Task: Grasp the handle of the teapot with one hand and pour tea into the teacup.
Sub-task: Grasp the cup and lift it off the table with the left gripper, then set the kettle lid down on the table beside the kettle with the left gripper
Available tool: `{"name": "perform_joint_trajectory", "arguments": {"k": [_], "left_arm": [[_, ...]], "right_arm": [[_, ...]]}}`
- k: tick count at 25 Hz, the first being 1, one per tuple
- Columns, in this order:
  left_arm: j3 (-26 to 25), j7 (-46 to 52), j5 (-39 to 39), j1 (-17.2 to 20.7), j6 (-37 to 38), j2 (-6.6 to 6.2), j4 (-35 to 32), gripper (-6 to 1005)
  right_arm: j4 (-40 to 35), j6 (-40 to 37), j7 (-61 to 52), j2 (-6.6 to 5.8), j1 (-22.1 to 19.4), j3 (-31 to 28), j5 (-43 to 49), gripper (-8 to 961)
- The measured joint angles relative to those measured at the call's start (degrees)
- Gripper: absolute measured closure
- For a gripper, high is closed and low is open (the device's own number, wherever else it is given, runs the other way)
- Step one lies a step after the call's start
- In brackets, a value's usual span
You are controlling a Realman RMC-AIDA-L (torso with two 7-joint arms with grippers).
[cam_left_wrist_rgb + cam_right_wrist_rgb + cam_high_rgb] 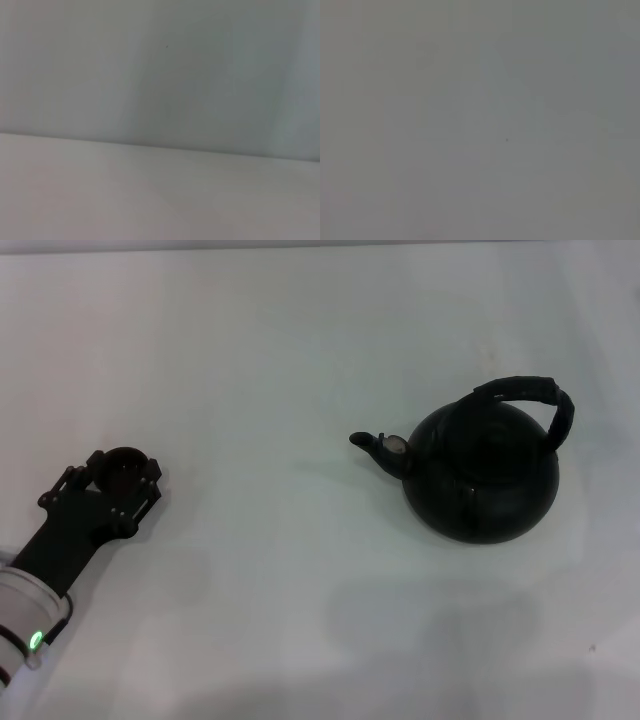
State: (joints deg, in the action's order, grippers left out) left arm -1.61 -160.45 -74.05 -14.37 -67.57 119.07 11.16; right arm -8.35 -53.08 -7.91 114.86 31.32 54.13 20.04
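The head view looks forward and down from above onto a white table (300,360), taking in a wide stretch of it. At the near left the left gripper (118,472) reaches in; the teapot (480,475) stands well to the right, farther in. The left wrist view sits low and close to the table (150,200), facing along it toward a pale wall (165,70), with the table's edge crossing the frame. The right wrist view faces a plain grey surface (480,120) and shows nothing else. The head and left wrist views share only the tabletop.
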Motion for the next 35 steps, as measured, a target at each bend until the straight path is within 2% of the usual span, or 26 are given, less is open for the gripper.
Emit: {"name": "perform_joint_trajectory", "arguments": {"k": [6, 12, 18, 27, 35], "left_arm": [[0.03, 0.0, 0.08, -0.12, -0.06, -0.06, -0.18, 288], [0.03, 0.02, 1.61, -0.66, -1.58, -0.07, -0.12, 292], [0.03, 0.14, 5.62, -3.41, -2.92, 0.08, 0.35, 293], [0.03, 0.56, 12.19, -7.94, -1.91, 0.2, 2.82, 294], [0.02, 0.77, 16.38, -8.96, 0.34, 0.28, 3.99, 293]], "right_arm": [[0.0, 0.0, 0.0, 0.17, -0.03, 0.0, 0.0, 238], [0.0, 0.0, 0.0, 0.26, -0.03, 0.01, 0.0, 237], [0.0, 0.0, 0.04, 0.3, 0.15, 0.01, 0.0, 238], [0.0, 0.0, 0.09, 0.37, 0.38, 0.01, 0.0, 238], [0.0, 0.0, 0.09, 0.33, 0.53, 0.21, 0.0, 238]]}}
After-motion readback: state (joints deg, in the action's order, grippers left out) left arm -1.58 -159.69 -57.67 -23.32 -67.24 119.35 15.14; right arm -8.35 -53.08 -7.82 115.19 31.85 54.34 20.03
